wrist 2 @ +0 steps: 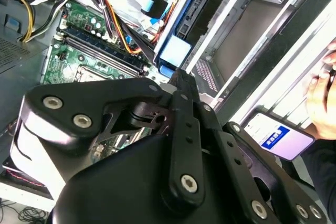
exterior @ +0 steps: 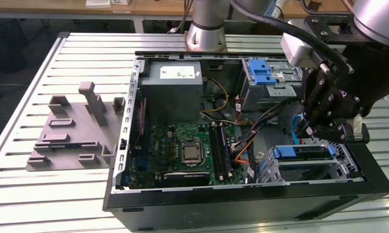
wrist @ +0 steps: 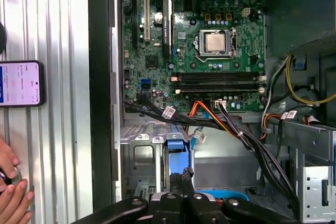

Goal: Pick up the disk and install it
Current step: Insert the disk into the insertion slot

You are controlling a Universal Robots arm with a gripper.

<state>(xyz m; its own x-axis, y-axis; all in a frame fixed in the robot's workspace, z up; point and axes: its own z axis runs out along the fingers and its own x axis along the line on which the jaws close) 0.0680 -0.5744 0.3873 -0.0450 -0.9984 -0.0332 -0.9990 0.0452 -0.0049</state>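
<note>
The disk point(exterior: 302, 153) sits in the drive cage of the open computer case point(exterior: 246, 204), just below your gripper point(exterior: 304, 130), blue bracket facing up. Gripper fingers point(wrist: 182, 178) look pressed together with nothing between them, tips just above the blue bracket point(wrist: 176, 153). A person's hand point(wrist: 11, 192) rests beside a phone point(wrist: 20, 83) on the table point(exterior: 58, 194).

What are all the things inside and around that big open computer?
Computer case: one, black, open, lying on the slatted table.
Motherboard: one, green, inside the case.
Power supply box: one, grey, beside the motherboard.
Disk: one, silver with blue bracket, in the bay under the gripper.
Cables: several, black, orange, yellow, across the case.
Holder block: one, grey, on the table at the exterior view's left.
Phone: one, on the table by a person's hand.
Gripper: one, black, just above the disk.
</note>
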